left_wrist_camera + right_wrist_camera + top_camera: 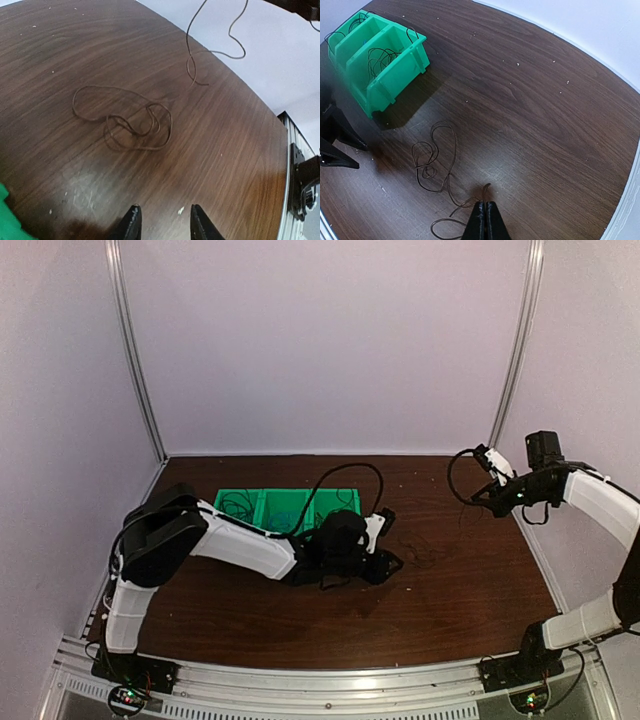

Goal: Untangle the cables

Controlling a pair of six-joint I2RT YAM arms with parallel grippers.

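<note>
One black cable (188, 47) hangs pinched in your right tool (484, 205) near the desk's (225, 165) right edge; next, you'd likely lower your empty, spread left tool (164, 207) onto the coiled cable (131, 131).

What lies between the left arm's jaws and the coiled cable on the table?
Only bare table up to the cable, shown in the left wrist view.

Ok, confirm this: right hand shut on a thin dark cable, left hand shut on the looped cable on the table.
Wrong on the left hand: it is open, and the looped cable lies on the table ahead of it, per the left wrist view. The right hand is shut on a thin dark cable.
</note>
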